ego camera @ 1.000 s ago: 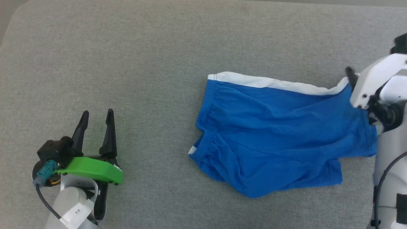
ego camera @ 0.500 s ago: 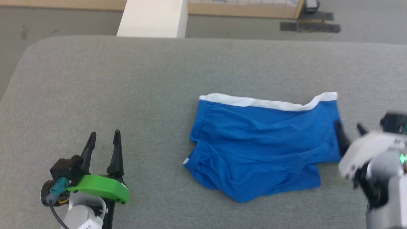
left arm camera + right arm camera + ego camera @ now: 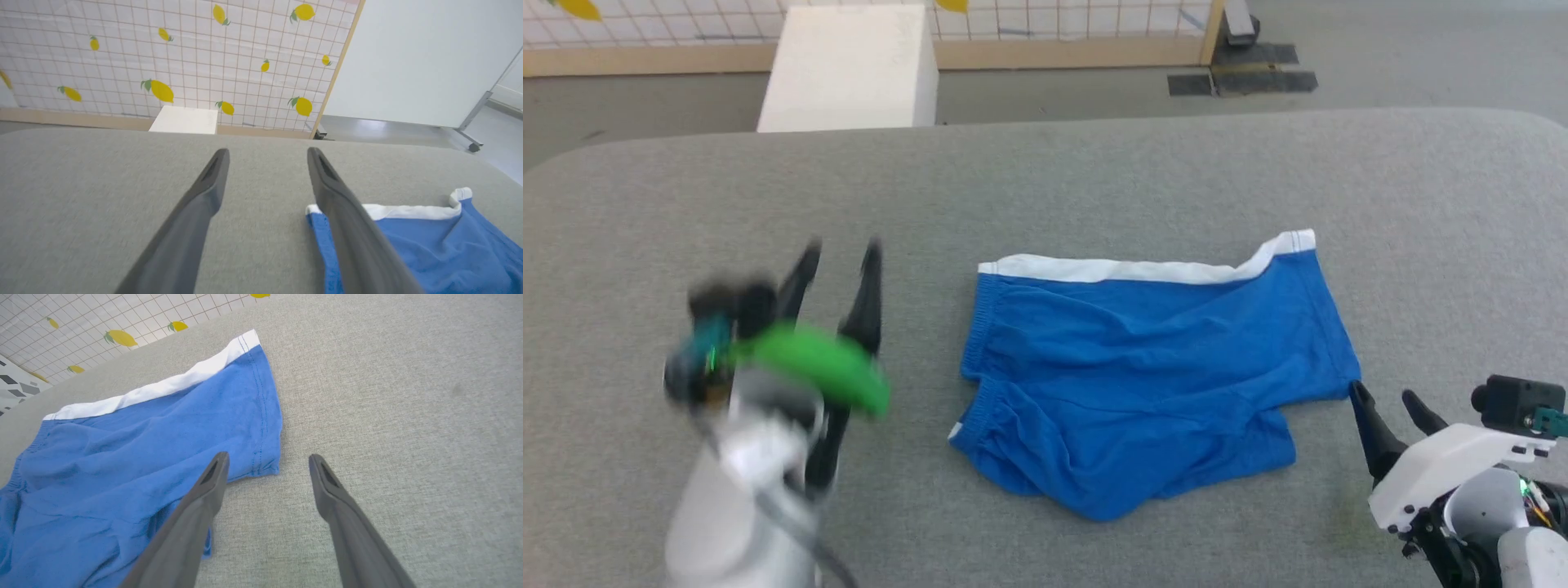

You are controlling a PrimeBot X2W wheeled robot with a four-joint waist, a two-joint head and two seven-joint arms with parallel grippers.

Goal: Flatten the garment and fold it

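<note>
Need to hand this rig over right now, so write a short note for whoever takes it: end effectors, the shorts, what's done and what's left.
Left end effector: open, empty, over the table just left of the shorts.
Right end effector: open, empty, at the shorts' near right corner, gripping nothing.
Shorts: spread on the grey table, white side stripe on the far side, wrinkled, one layer bunched along the near edge.
Done: laid out roughly flat.
Left: smooth the wrinkles, then fold; no fold made yet.

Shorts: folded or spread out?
Spread out, unfolded: shorts lie wrinkled on the gray table, full waistband and both leg hems showing.
</note>
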